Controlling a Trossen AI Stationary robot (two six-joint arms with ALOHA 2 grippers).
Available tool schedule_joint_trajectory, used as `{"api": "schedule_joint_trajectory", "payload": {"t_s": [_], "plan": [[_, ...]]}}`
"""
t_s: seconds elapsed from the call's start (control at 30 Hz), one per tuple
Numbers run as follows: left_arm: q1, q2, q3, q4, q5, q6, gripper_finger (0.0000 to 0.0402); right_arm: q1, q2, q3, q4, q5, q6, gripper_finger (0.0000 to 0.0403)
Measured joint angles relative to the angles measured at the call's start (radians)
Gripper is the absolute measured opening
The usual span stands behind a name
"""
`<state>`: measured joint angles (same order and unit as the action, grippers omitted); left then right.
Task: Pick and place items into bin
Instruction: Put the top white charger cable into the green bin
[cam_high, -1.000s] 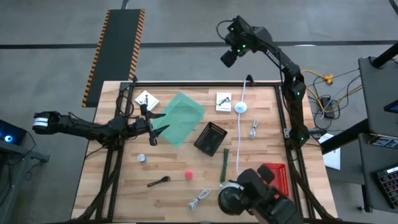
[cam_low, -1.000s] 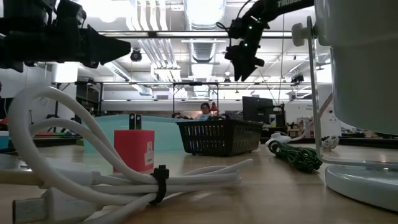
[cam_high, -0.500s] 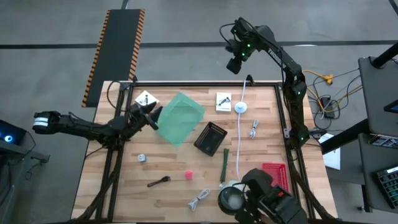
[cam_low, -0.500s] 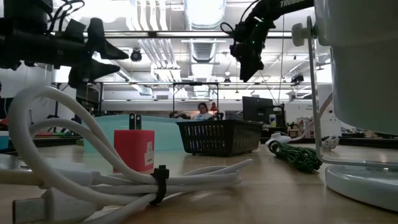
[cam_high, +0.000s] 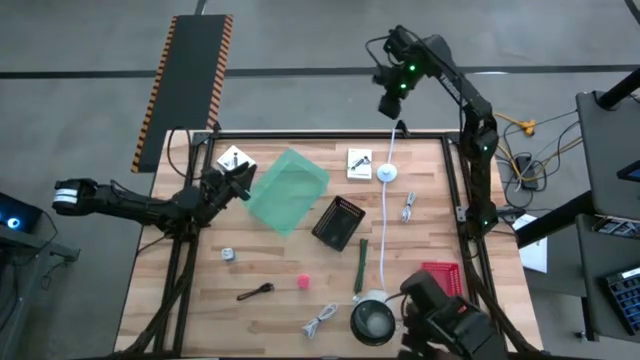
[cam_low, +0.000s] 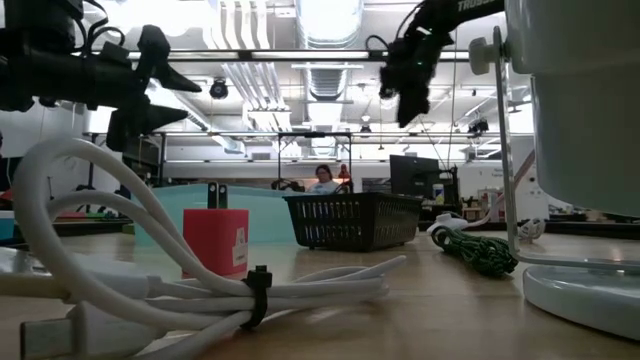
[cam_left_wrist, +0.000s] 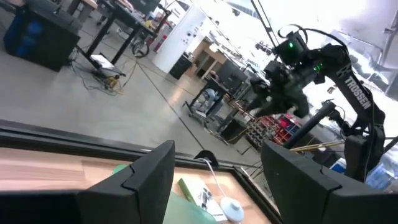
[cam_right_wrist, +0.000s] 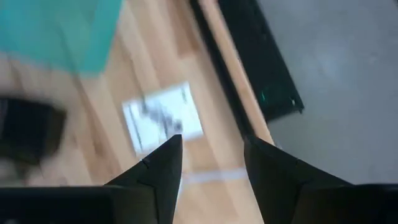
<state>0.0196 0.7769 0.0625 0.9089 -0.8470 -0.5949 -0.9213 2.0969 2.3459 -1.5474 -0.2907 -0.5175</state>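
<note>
My left gripper (cam_high: 243, 178) hangs open above the table's left part, at the left edge of a teal sheet (cam_high: 288, 190), pointing about level with nothing between its fingers (cam_left_wrist: 217, 149). My right gripper (cam_high: 389, 106) is open, high over the far edge, pointing steeply down at a white printed card (cam_right_wrist: 163, 121). A second card (cam_high: 234, 160) lies far left. A black mesh bin (cam_high: 338, 222) stands mid-table. Lying flat on the wood are a bundle of dark green cord (cam_high: 361, 265), a pink plug adapter, a brown utensil (cam_high: 255, 292), coiled cables (cam_high: 320, 320) (cam_high: 408, 207) and a small metal piece (cam_high: 228, 254).
A long white cord with a round puck (cam_high: 387, 173) runs from the far edge toward a white lamp with a round shade at the near edge. A red basket (cam_high: 440, 280) sits near right. A black frame rail (cam_high: 330, 136) borders the table.
My left gripper has rolled about its own axis and swung a little toward the far edge, along the teal sheet's left side. My right gripper has drifted toward the table's right and tipped further downward, staying high over the far edge.
</note>
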Motion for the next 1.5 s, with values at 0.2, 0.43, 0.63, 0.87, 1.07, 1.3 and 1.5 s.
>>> {"api": "schedule_joint_trajectory", "payload": {"t_s": [0.2, 0.43, 0.63, 0.87, 1.07, 1.3, 1.5], "plan": [[0.0, 0.011, 0.002, 0.0, -0.031, -0.003, 0.0222, 0.011, 0.001, -0.041, -0.022, 0.0, -0.27, 0.0141], [0.0, 0.015, -0.004, 0.0, -0.056, -0.004, 0.0222, 0.012, -0.001, -0.177, -0.024, -0.02, -0.433, 0.0121], [0.0, 0.016, -0.001, 0.0, -0.114, -0.004, 0.0222, 0.007, -0.025, -0.315, -0.018, -0.119, -0.568, 0.0082], [0.0, 0.015, 0.0, 0.0, -0.131, -0.029, 0.0222, 0.008, -0.108, -0.484, 0.069, -0.215, -0.719, 0.0034], [0.0, 0.015, 0.002, 0.0, -0.138, -0.028, 0.0222, 0.003, -0.195, -0.625, 0.163, -0.216, -0.771, 0.0022], [0.0, 0.015, 0.002, 0.0, -0.139, -0.029, 0.0222, -0.021, -0.294, -0.694, 0.197, -0.216, -0.796, 0.0017], [0.0, 0.015, -0.003, -0.001, -0.139, -0.028, 0.0222, -0.042, -0.322, -0.812, 0.339, -0.277, -0.807, 0.0017]]}}
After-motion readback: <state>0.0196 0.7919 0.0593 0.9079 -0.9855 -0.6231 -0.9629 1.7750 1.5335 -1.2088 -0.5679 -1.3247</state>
